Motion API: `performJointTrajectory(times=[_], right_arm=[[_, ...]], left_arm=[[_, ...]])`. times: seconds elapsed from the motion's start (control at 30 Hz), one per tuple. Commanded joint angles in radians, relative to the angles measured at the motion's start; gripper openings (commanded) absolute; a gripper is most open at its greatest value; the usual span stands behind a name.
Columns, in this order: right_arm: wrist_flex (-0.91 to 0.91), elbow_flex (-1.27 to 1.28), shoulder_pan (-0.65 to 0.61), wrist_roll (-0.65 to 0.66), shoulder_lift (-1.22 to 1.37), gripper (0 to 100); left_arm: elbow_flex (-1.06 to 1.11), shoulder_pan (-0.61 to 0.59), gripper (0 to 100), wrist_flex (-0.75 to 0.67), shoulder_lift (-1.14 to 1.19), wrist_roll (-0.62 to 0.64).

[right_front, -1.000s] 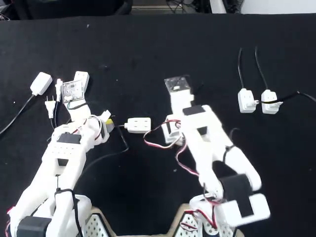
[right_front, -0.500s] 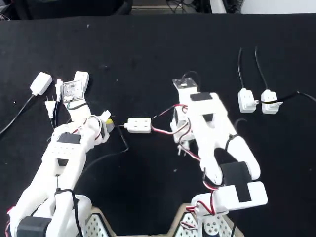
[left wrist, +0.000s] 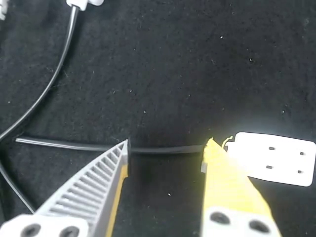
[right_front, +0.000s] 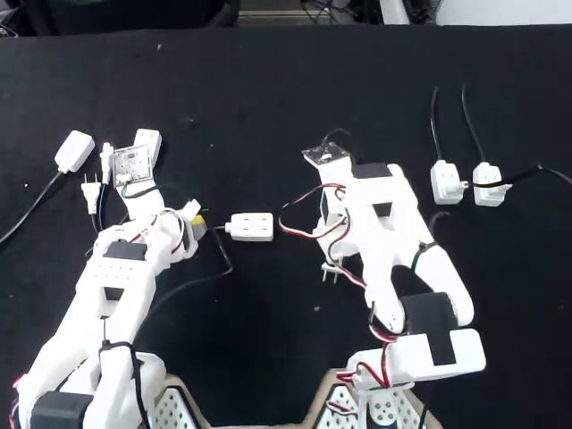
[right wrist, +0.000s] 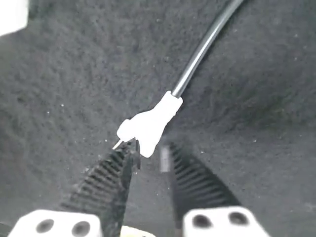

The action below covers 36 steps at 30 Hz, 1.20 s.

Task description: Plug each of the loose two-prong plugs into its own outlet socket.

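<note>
Found left hand [left wrist: 165, 148] spread astride a black cable [left wrist: 74, 145], just beside the outlet socket [left wrist: 274, 158]. Found right hand [right wrist: 150, 154] nearly closed, loose plug [right wrist: 148, 127] between its fingertips [right wrist: 126, 154]. Judged plugging-in partly done.

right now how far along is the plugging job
Partly done: the middle outlet socket shows bare slots, but the two white blocks at the far right have plugs in them. In hand: the right gripper is nearly closed at a white plug, and the left gripper hangs open over a black cable. Left: that plug, plus a loose plug on the table's left side.
</note>
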Motion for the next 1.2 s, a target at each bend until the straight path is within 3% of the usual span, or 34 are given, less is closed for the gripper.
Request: performJointTrajectory(times=[0.0,0.23,0.5,0.7,0.93,1.17], right_arm=[[0.003,-0.058,0.02,0.0,-0.004,17.2],[-0.101,-0.024,0.011,-0.161,0.065,16.0],[-0.08,-0.053,0.005,-0.132,0.119,8.8],[0.052,-0.058,-0.127,-0.1,0.031,8.9],[-0.04,0.001,-0.147,-0.098,0.008,9.0],[-0.089,0.058,-0.201,-0.106,0.005,17.8]], left_arm=[[-0.005,-0.015,25,-0.014,-0.038,0.009],[-0.005,-0.016,25,-0.014,-0.038,0.009],[-0.005,-0.016,25,-0.014,-0.038,0.009],[-0.005,-0.016,25,-0.014,-0.038,0.009],[-0.005,-0.016,25,-0.011,-0.038,0.009],[-0.007,-0.016,25,-0.014,-0.038,0.009]])
